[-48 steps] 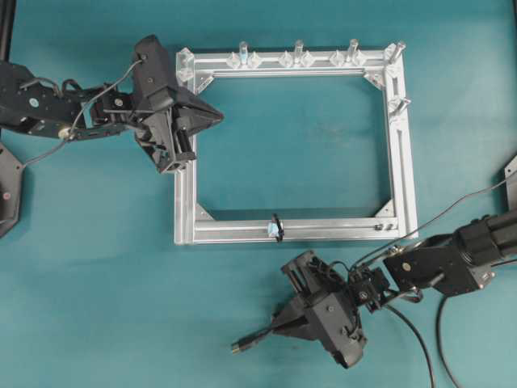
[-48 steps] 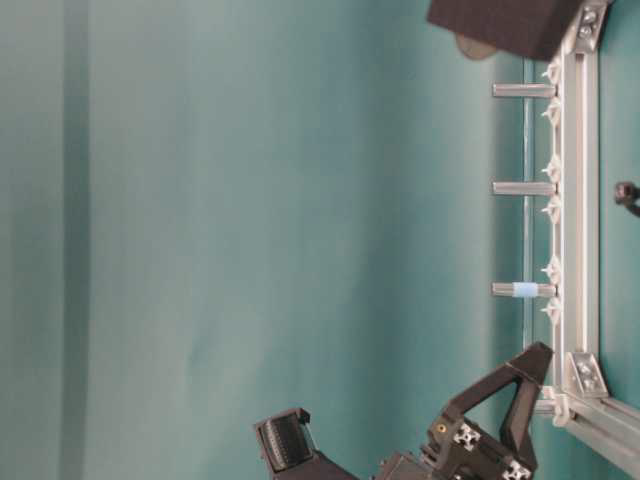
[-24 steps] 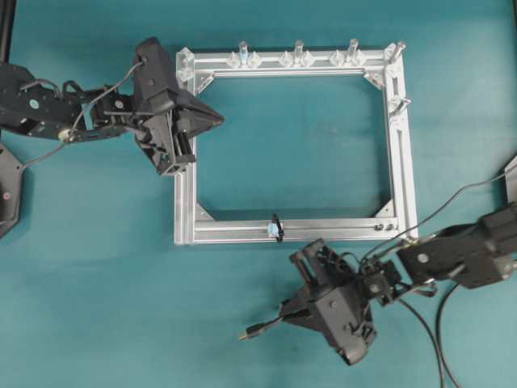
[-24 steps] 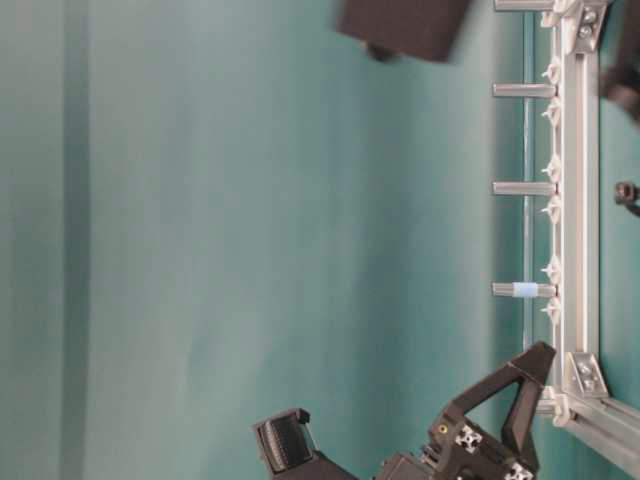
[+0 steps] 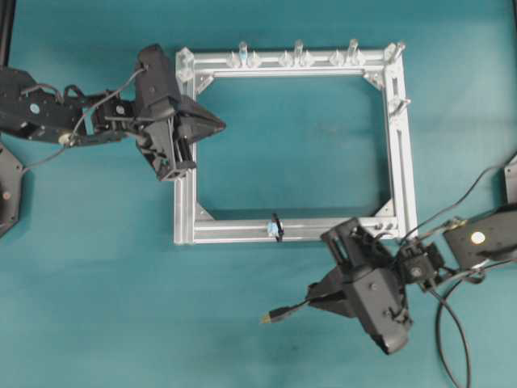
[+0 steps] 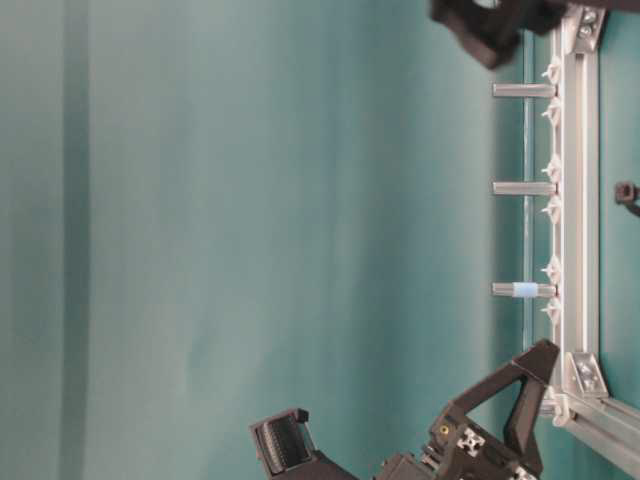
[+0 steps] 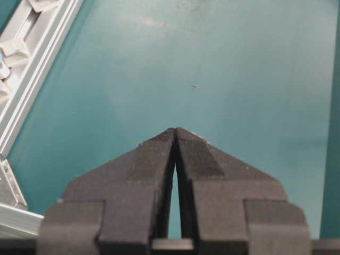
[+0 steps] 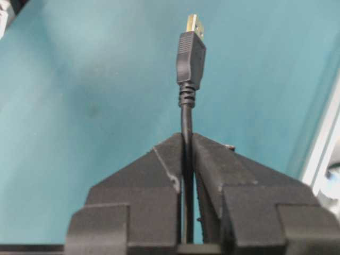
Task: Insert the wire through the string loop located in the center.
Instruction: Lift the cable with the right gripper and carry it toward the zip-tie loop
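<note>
The wire [image 8: 186, 127] is clamped between the closed jaws of the right gripper [image 5: 319, 301], a short way behind its plug [image 8: 191, 58]. Only a short length stands out in front of the jaws, so this part is judged to behave almost stiff, although the cable itself is thin, light and surely soft over a longer length. The rubber-like black moulding with ribbed strain relief and the flat gold-coloured metal tip look hard and smooth. A hold close behind the moulding, as it is now, is judged best, because a hold further back would let the tip hang down.

The string loop [image 5: 276, 228] is seen on the lower bar of the silver frame [image 5: 185, 212], about the middle of that bar. It is a very small black loop with a light-blue bit, judged limp and easily pushed aside, so a slow and well-aimed approach would be needed. The plug is below the frame's lower bar, near the loop but apart from it, pointing to the left in the overhead view.

The frame is made of grooved aluminium profile, matt and rigid, with upright posts [image 5: 298, 51] on its upper bar. The tabletop [image 5: 97, 307] is a plain teal surface.

The left gripper [image 7: 175, 133] is closed on nothing, at the frame's upper left corner, above the inner area
</note>
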